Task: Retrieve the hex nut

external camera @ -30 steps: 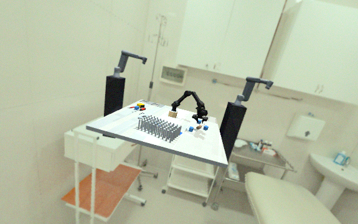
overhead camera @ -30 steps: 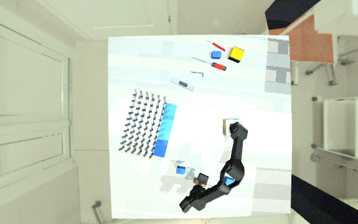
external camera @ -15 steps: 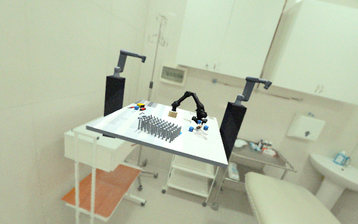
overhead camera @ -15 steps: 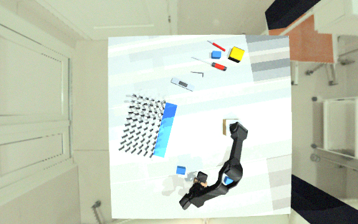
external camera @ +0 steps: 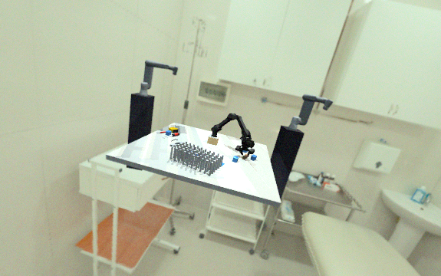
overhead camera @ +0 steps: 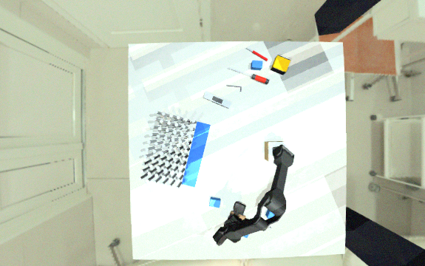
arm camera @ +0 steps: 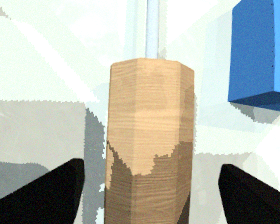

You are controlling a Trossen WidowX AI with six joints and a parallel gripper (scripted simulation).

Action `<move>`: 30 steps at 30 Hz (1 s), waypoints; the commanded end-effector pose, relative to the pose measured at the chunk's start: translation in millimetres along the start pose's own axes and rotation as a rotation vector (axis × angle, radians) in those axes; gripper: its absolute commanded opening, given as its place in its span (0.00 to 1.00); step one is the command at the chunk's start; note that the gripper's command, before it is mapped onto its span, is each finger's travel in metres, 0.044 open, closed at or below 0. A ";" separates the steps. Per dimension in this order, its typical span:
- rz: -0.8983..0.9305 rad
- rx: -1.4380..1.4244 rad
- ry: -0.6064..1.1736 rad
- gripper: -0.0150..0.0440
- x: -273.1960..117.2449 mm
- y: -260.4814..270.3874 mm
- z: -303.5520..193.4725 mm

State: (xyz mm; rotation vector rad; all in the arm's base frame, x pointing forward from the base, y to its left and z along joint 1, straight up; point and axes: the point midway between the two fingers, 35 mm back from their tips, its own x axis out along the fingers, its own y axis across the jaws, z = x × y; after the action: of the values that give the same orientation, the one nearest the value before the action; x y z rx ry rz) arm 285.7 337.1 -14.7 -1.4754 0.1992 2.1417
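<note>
Straddling the wooden handle point(arm camera: 150, 115) point(overhead camera: 242, 217), the tool point(arm camera: 152, 172) is held partly open, gripping nothing, presumably so the pads can close evenly. The nut, reportedly deep among the spacers point(overhead camera: 168, 148) point(external camera: 197, 157), cannot be made out.

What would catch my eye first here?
Probably the dense field of upright metal spacers, with a bright blue strip along one side. Next, the black robot arm, its open gripper straddling a tool's wooden handle.
</note>
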 end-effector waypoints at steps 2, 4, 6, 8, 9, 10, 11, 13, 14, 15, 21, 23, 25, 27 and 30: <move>-0.003 -0.003 -0.004 0.73 8.3 1.4 -2.5; -0.003 -0.003 -0.004 0.73 10.9 2.1 -3.6; -0.003 -0.003 -0.004 0.73 11.9 2.3 -3.9; -0.003 -0.003 -0.004 0.64 11.9 2.3 -3.9; -0.003 -0.003 -0.004 0.60 11.9 2.3 -3.9; -0.003 -0.003 -0.004 0.58 11.9 2.3 -3.9; -0.003 -0.003 -0.004 0.57 11.9 2.3 -3.9; -0.003 -0.003 -0.004 0.55 11.9 2.3 -3.9; -0.003 -0.003 -0.004 0.54 11.9 2.3 -3.9; -0.003 -0.003 -0.004 0.53 11.9 2.3 -3.9; -0.002 -0.001 -0.003 0.36 7.8 0.6 -2.5; -0.001 0.003 -0.002 0.27 0.7 -2.3 0.1; -0.001 0.002 -0.002 0.25 -9.9 -6.1 3.8; -0.001 0.002 -0.002 0.25 -22.2 -10.1 8.4; -0.001 0.001 -0.001 0.25 -40.6 -15.0 15.6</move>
State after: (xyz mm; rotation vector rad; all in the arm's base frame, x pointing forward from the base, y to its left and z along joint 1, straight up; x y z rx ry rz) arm 286.0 338.2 -1.1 -1.4642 0.2230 2.1619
